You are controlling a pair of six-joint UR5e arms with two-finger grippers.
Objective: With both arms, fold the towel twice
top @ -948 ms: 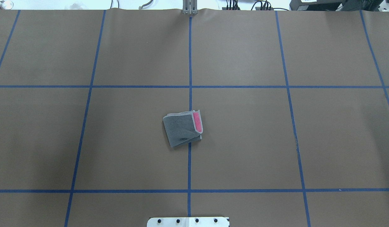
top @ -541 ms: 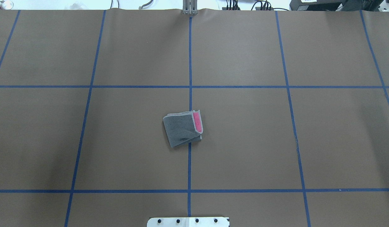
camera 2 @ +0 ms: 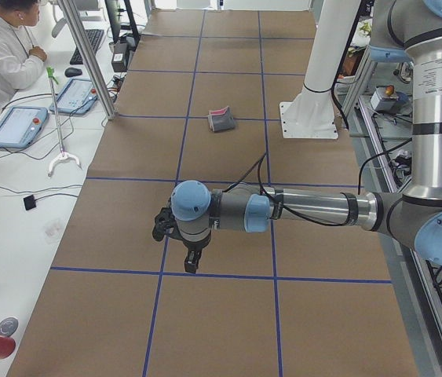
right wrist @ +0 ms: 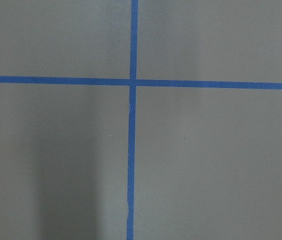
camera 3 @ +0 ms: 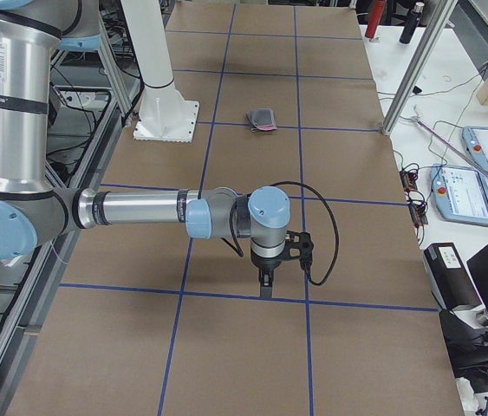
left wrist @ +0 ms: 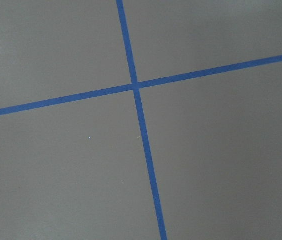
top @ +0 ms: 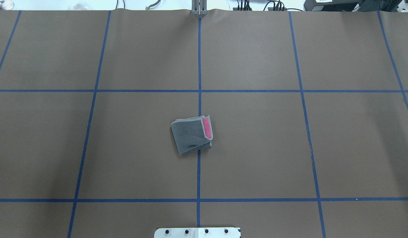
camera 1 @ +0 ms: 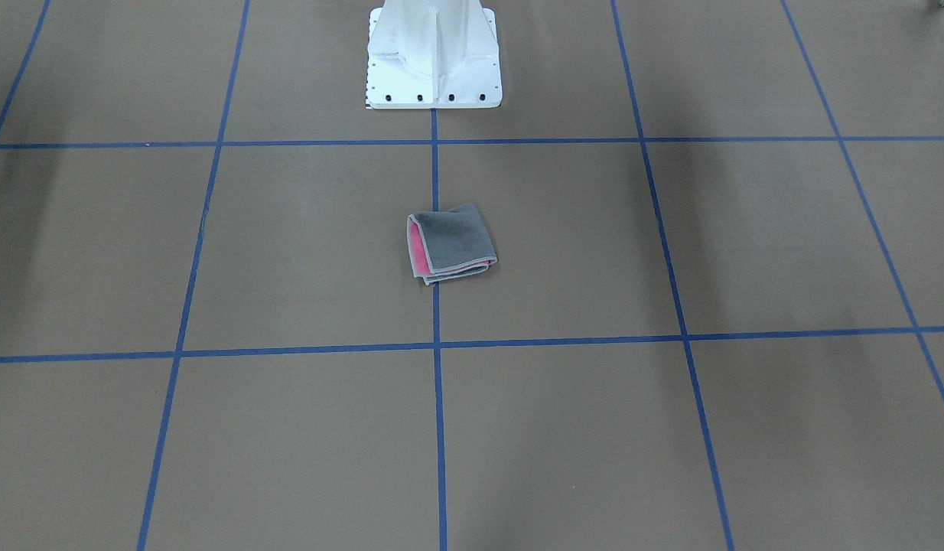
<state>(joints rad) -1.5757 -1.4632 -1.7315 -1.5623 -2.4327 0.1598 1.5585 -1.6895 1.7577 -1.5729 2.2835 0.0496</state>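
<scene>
The towel (top: 191, 135) lies folded into a small packet on the brown paper surface (top: 257, 148), astride the centre blue tape line (top: 199, 59), out in front of the white pedestal base (camera 1: 434, 53). Dark grey faces up, and a pink strip shows along its right edge. The layers therefore do not sit square on each other, and the packet is skewed to the grid.

The left pincer (camera 2: 192, 263) and the right pincer (camera 3: 265, 286) hang well apart from it, far out to either side. Both are spread wide open.

The likely risk is springy terry relaxing: the far right corner looks slightly raised and could creep open with nothing weighing on it. A touch-up grasp could also drag the loose top layer and undo a fold.
</scene>
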